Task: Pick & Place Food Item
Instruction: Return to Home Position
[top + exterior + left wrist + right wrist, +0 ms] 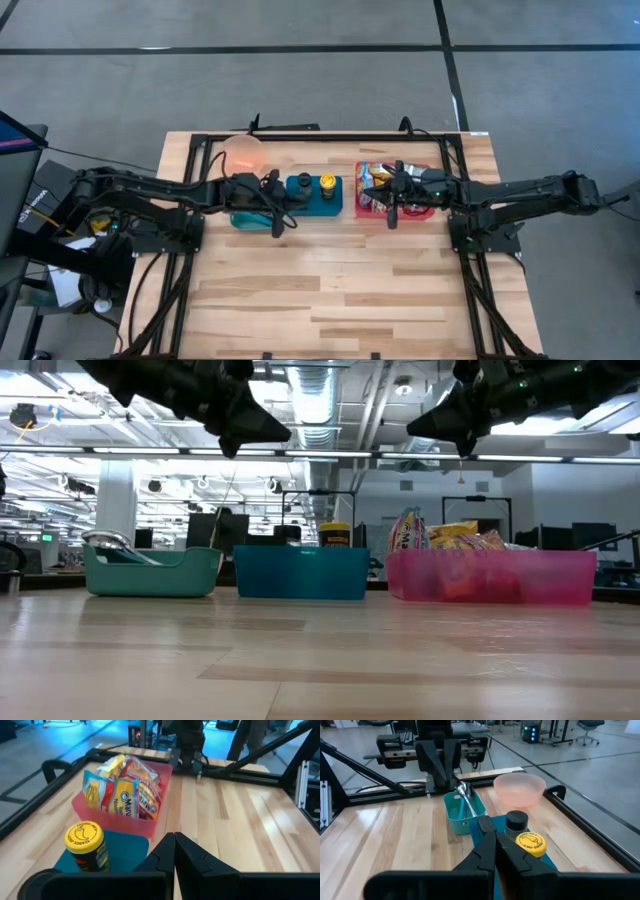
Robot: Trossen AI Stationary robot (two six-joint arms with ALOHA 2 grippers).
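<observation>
Left gripper (278,222) hangs pinched closed and empty, up over the seam between green bin (243,219) and blue bin (315,205). Right gripper (393,213) is also pinched closed and empty, above the pink bin (432,166). Low view puts both well clear of the bin rims. Wood table (330,290) carries the three bins in a row, green, blue, pink, close together. Pink bin is packed with snack and noodle packs standing on edge. The light blue noodle pack (92,791) sits at its end nearest the blue bin, against a Maruchan ramen pack (128,800). Sorting looks finished and nothing is loose on the table, so the step in hand reads as go-home. Next move calls for each arm to lift and draw back to its own side with fingers kept together and no dip toward the bins. Black frame (330,135) rails run along the table edges and are the main thing to clear on retreat. Pink bowl (245,152) is empty behind the green bin. Yellow-lid jar (327,183) and black-lid jar (303,183) stand upright in the blue bin, just beside the left gripper's path. Silver spoon (463,792) lies in the green bin.
</observation>
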